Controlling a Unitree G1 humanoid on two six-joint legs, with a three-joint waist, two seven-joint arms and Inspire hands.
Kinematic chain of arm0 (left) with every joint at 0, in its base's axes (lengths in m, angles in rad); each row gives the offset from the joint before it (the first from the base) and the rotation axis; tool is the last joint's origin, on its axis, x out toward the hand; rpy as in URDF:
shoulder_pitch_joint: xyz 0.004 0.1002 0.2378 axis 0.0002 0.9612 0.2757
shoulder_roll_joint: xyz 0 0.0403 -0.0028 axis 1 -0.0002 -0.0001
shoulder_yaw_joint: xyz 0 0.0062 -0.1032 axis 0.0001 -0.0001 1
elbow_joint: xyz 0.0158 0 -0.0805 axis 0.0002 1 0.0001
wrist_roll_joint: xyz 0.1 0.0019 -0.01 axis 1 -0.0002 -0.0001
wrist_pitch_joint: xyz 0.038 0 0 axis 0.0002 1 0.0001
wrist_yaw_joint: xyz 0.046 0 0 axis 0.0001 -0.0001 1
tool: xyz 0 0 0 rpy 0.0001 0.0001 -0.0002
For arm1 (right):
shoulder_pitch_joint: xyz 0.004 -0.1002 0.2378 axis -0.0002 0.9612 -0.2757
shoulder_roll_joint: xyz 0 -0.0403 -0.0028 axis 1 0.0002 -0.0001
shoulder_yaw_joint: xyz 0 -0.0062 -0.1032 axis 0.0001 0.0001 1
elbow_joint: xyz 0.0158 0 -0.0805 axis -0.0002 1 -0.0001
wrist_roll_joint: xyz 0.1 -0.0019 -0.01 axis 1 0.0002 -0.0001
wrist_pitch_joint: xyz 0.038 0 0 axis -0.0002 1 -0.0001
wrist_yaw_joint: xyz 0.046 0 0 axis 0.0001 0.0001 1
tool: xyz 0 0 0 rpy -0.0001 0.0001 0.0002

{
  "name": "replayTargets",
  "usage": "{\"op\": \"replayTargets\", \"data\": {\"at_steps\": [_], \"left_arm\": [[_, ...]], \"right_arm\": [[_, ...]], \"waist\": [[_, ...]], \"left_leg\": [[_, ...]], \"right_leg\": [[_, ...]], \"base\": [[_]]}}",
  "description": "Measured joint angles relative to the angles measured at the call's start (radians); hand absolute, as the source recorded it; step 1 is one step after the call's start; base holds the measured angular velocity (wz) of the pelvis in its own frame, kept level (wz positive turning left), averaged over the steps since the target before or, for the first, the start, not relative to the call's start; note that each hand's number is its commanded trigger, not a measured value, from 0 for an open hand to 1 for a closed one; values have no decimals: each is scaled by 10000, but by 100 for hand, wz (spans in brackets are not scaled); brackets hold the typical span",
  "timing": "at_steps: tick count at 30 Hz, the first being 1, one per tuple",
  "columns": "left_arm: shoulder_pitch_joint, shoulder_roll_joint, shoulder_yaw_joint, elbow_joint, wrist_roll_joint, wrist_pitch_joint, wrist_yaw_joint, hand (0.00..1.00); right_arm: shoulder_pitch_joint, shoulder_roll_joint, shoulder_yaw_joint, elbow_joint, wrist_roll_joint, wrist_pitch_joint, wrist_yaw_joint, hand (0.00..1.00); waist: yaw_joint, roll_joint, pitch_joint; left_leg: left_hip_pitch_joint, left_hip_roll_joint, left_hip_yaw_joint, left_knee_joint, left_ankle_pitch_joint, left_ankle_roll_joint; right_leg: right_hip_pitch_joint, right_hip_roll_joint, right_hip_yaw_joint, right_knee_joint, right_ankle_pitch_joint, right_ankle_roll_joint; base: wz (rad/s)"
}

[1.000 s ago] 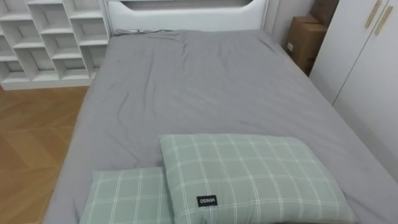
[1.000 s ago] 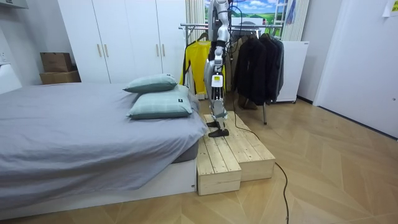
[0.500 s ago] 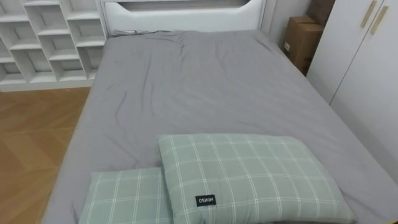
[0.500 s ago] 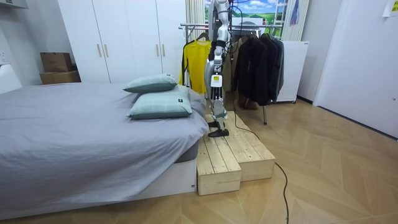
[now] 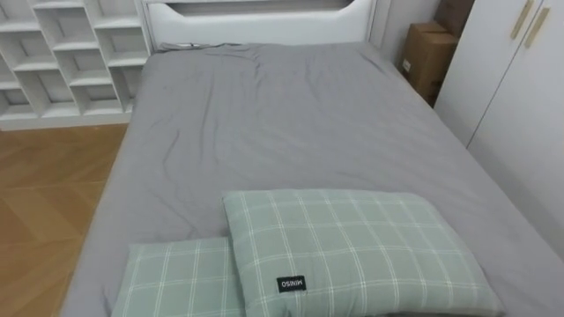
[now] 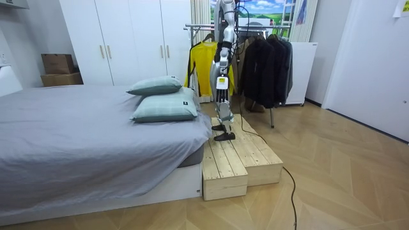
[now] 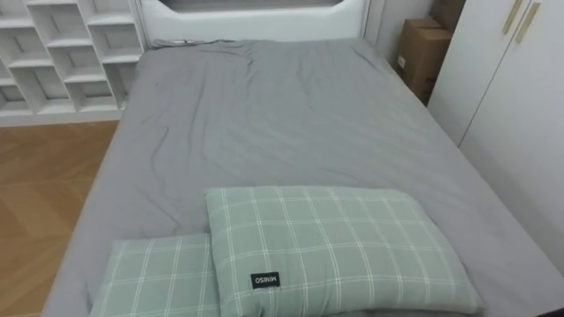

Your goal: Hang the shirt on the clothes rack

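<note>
2 green checked pillows (image 5: 352, 251) overlap at the near end of the grey-sheeted bed (image 5: 282, 123). The robot stands on a pale wooden platform (image 6: 239, 153) against that end. Just beyond the bed, a yellow garment (image 6: 201, 64) hangs on a metal clothes rail (image 6: 195, 27). The left hand (image 6: 217, 68) hangs at the robot's side, and I cannot tell whether its fingers are open or closed.
</note>
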Motion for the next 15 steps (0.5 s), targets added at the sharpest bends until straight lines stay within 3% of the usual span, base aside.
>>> {"op": "replayTargets", "data": {"at_steps": [15], "left_arm": [[4, -1, -61, 6, -1, -8, -1, 0]], "right_arm": [[1, -1, 7, 1, 0, -16, -1, 0]], "waist": [[9, 27, 5]], "left_leg": [[55, 6, 0, 3, 1, 0]], "right_leg": [[10, 0, 14, 75, 0, 0]], "base": [[0]]}}
